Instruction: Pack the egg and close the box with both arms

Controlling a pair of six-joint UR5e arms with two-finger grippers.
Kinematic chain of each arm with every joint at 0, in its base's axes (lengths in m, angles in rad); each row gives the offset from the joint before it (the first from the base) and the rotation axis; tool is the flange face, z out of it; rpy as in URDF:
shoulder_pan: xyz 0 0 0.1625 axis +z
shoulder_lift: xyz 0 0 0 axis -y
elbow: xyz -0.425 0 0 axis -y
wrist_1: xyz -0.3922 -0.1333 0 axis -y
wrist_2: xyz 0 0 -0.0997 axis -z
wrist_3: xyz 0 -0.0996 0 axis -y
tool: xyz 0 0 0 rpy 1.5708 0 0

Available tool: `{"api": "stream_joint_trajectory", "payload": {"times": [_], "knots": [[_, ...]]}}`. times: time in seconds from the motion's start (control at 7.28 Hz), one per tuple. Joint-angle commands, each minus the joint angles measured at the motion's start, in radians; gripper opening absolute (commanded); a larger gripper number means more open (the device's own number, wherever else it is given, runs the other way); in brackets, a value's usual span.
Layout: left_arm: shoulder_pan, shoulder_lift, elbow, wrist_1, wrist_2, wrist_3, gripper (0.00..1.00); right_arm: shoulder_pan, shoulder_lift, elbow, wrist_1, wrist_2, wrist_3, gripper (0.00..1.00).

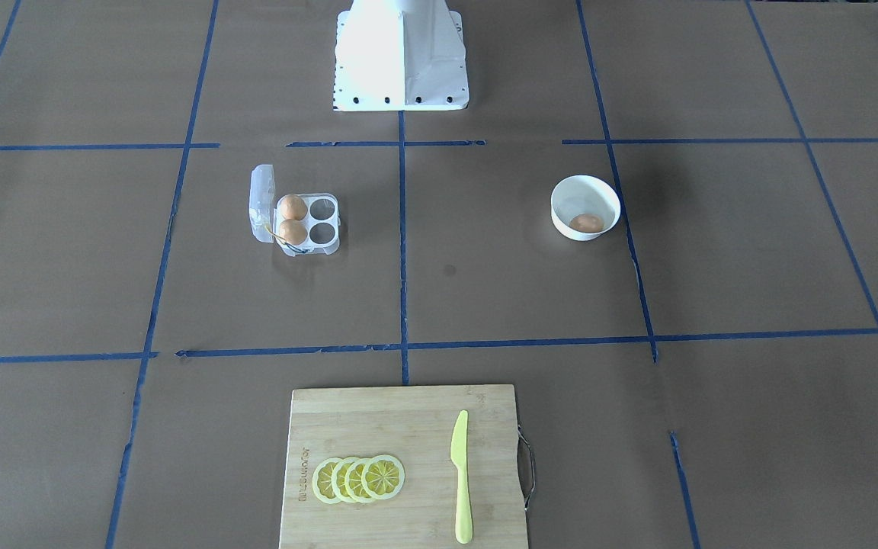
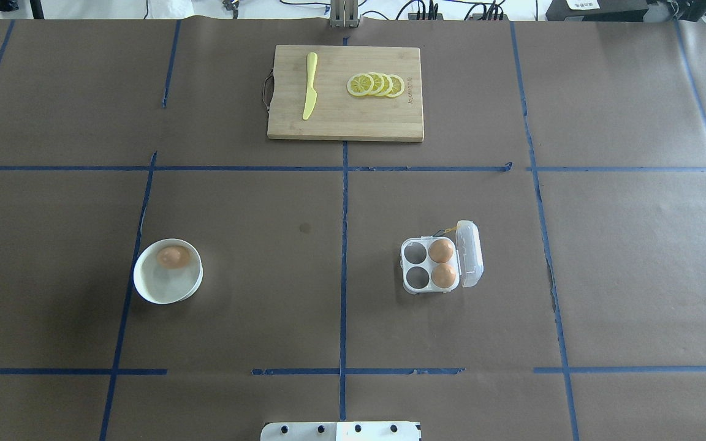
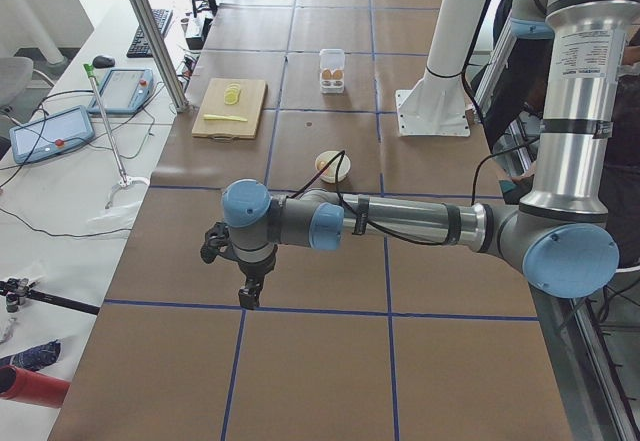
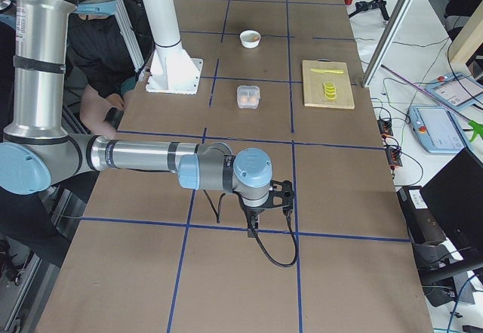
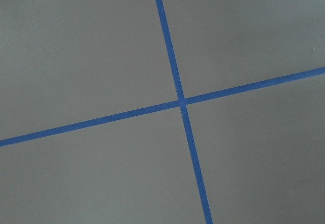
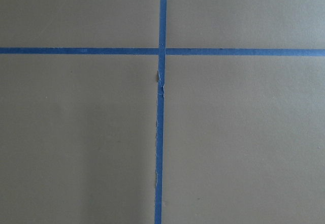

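- Facing the robot, the front camera shows the box (image 1: 308, 219) open on the table (image 1: 485, 290), with its lid (image 1: 261, 204) raised at the side away from the centre tape line. Two brown eggs (image 1: 292, 207) fill the cells next to the lid, and the other two cells are empty. The egg (image 1: 586, 223) lies in a white bowl (image 1: 585, 185), well apart from the box, across the centre line.
- Overhead view: the bowl with the egg sits on the robot's left half and the open box on its right half. A cutting board (image 2: 345, 116) at the far edge carries lemon slices (image 2: 376, 84) and a yellow knife (image 2: 309, 86).
- Left side view: the left arm (image 3: 400, 223) stretches low over the table's near end. The left gripper (image 3: 248, 299) points down near a tape line, well apart from the bowl. It is open.
- Right side view: the right arm (image 4: 143, 155) lies likewise. The right gripper (image 4: 253, 229) points down near a tape line, well apart from the box. It is open.
- Left wrist view: brown paper and a tape crossing (image 5: 182, 102).
- Right wrist view: brown paper and a second tape crossing (image 6: 162, 51).
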Motion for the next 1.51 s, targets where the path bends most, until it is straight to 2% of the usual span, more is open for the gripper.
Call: {"api": "stream_joint_trajectory", "payload": {"times": [0.0, 0.14, 0.27, 0.55, 0.82, 0.96, 1.1, 1.24, 1.37], "knots": [[0.0, 0.001, -0.02, 0.0, -0.002, -0.005, 1.0, 0.001, -0.006, 0.0, -0.001, 0.0, -0.003, 1.0], [0.0, -0.014, -0.045, -0.002, -0.002, -0.008, 1.0, 0.001, -0.004, 0.005, -0.003, 0.0, -0.003, 1.0], [0.012, -0.041, -0.11, -0.015, -0.002, -0.011, 1.0, 0.001, -0.003, 0.009, 0.0, 0.002, -0.003, 1.0], [0.132, -0.109, -0.132, -0.206, -0.028, -0.075, 1.0, 0.001, 0.003, 0.008, 0.003, 0.002, -0.003, 1.0], [0.194, -0.179, -0.12, -0.276, -0.036, -0.115, 1.0, 0.001, 0.005, 0.014, 0.002, 0.005, -0.002, 1.0], [0.249, -0.187, -0.134, -0.276, -0.036, -0.183, 1.0, -0.007, 0.008, 0.013, 0.002, -0.007, -0.003, 1.0], [0.303, -0.177, -0.199, -0.276, -0.026, -0.277, 1.0, -0.008, 0.029, 0.031, 0.003, 0.008, -0.005, 1.0], [0.329, -0.167, -0.233, -0.275, -0.031, -0.46, 1.0, -0.009, 0.037, 0.048, 0.003, 0.008, 0.0, 1.0], [0.414, -0.129, -0.31, -0.281, -0.019, -0.67, 1.0, -0.009, 0.034, 0.027, 0.005, 0.002, 0.009, 1.0]]}}
